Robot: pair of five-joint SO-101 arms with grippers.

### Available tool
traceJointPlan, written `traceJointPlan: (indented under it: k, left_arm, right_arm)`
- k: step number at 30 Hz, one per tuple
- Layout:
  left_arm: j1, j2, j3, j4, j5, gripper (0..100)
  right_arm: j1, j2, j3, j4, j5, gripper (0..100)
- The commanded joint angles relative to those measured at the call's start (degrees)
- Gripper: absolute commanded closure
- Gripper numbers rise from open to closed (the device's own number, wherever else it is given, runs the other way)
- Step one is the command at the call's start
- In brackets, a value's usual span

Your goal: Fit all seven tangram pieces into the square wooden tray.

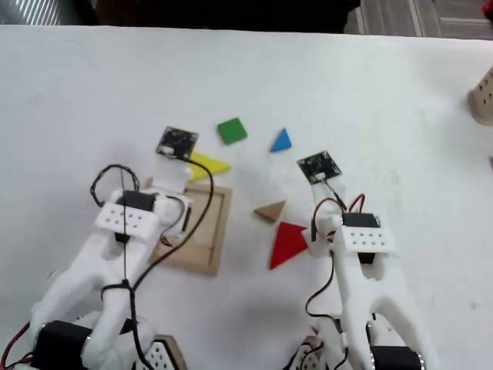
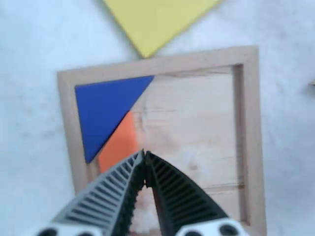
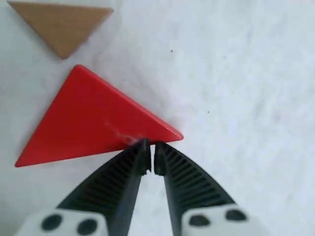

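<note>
The square wooden tray (image 2: 157,60) holds a blue triangle (image 2: 106,110) in one corner and an orange piece (image 2: 120,145) against its long side. My left gripper (image 2: 144,158) hangs shut over the tray's floor by the orange piece, holding nothing. A yellow piece (image 2: 152,19) lies just outside the tray's rim. My right gripper (image 3: 150,148) is shut at the long edge of the red triangle (image 3: 93,123), with a tan triangle (image 3: 61,24) beyond it. In the high view the tray (image 1: 212,258) lies under the left arm and the red triangle (image 1: 287,243) beside the right arm.
A green square (image 1: 231,130) and a small blue triangle (image 1: 281,141) lie farther back on the white table, past the yellow piece (image 1: 208,164) and the tan triangle (image 1: 269,210). A tan perforated object (image 1: 484,96) stands at the right edge.
</note>
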Motion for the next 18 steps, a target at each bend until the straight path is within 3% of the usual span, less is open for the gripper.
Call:
traceJointPlan:
  k: [1, 9, 18]
  left_arm:
    - [4.2, 0.1, -2.8, -3.4, 0.1, 97]
    - [2.4, 9.5, -4.6, -4.0, 0.1, 98]
    - [-7.8, 16.4, -10.8, 1.1, -0.4, 98]
  right_arm:
    - [0.2, -1.7, -0.3, -0.8, 0.8, 98.1]
    - [0.2, -1.7, -0.3, -0.8, 0.8, 98.1]
    - [0.2, -1.7, -0.3, -0.8, 0.8, 98.1]
